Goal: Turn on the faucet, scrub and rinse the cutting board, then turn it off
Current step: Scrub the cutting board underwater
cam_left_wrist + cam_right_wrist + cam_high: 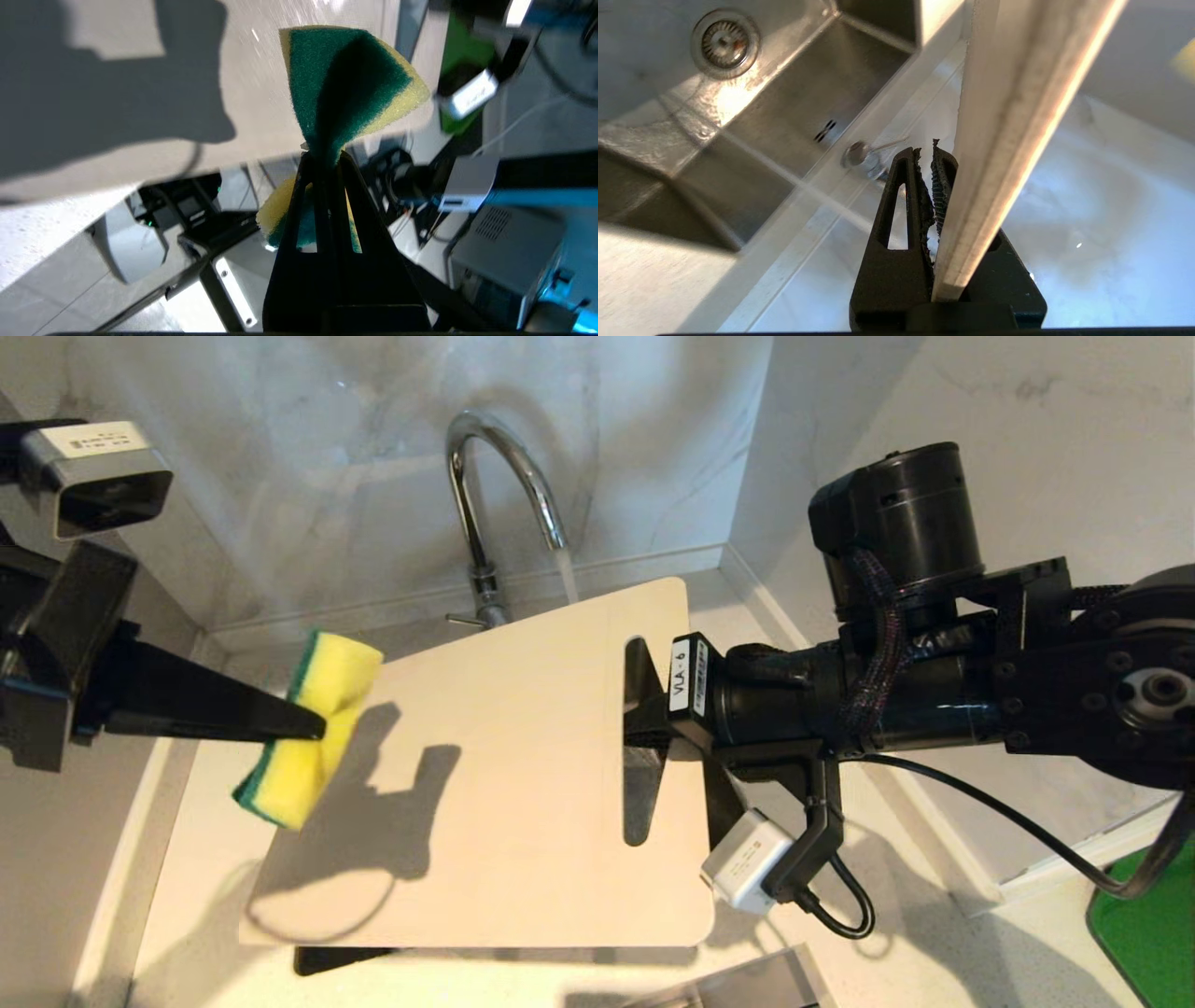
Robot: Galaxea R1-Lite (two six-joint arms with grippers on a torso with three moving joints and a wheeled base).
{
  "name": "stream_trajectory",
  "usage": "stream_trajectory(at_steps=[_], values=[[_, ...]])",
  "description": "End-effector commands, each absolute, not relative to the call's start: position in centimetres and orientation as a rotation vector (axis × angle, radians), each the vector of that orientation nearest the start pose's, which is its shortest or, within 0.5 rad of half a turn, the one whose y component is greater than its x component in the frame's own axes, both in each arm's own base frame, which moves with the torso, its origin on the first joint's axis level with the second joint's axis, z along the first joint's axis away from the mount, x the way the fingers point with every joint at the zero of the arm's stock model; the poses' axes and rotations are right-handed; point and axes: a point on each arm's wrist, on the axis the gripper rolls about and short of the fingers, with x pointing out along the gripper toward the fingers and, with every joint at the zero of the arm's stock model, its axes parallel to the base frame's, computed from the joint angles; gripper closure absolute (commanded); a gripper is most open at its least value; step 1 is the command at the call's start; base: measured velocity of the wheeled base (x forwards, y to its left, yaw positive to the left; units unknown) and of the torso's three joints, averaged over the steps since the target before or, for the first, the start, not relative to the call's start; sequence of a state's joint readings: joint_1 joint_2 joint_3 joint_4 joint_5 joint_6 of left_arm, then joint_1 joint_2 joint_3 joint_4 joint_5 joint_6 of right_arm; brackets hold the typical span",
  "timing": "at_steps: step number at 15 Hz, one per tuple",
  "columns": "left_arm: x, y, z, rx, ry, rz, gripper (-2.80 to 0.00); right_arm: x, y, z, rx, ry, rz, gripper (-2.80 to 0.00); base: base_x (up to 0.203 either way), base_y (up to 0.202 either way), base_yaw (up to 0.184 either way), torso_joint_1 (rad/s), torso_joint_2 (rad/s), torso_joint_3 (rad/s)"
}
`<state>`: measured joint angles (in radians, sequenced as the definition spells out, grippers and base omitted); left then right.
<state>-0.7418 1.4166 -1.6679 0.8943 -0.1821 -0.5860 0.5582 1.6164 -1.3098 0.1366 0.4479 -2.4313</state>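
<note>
The chrome faucet (478, 495) arches over the back of the sink, and water runs from its spout (568, 574). Its thin lever (462, 618) sticks out at the base. The cream-white cutting board (485, 784) is held roughly level above the sink. My right gripper (644, 721) (928, 156) is shut on the board's slot-handle end (1017, 116). My left gripper (313, 726) (324, 156) is shut on a yellow-and-green sponge (313, 728) (345, 79), squeezed at its middle, at the board's left edge. I cannot tell whether the sponge touches the board.
The steel sink (784, 93) with its drain (725, 43) lies below the board. Marble walls close in behind and to the right. A pale counter (934, 933) surrounds the sink, with a green object (1148, 924) at the far right.
</note>
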Motion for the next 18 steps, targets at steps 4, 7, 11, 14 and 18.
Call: stream_trajectory(at_steps=[4,7,11,14,18], values=[[12.8,-18.5,30.2,-0.132,1.025,-0.616,0.0,24.8,15.8,27.6,-2.167,-0.964,0.974,0.0,0.0,0.0,0.0,0.0,0.0,0.0],[13.6,-18.9,27.7,-0.126,1.044,-0.572,0.0,24.6,15.6,28.2,-2.169,-0.972,0.95,0.0,0.0,0.0,0.0,0.0,0.0,0.0],[14.8,-20.0,26.1,-0.132,0.991,-0.521,0.0,24.2,15.4,28.8,-2.165,-0.977,0.93,0.0,0.0,0.0,0.0,0.0,0.0,0.0],[16.2,-19.7,25.3,-0.148,1.013,-0.471,0.0,23.5,15.0,29.5,-2.15,-0.972,0.912,0.0,0.0,0.0,0.0,0.0,0.0,0.0],[16.5,-18.2,22.9,-0.153,1.046,-0.415,0.0,23.2,14.8,29.4,-2.149,-0.971,0.917,0.0,0.0,0.0,0.0,0.0,0.0,0.0]])
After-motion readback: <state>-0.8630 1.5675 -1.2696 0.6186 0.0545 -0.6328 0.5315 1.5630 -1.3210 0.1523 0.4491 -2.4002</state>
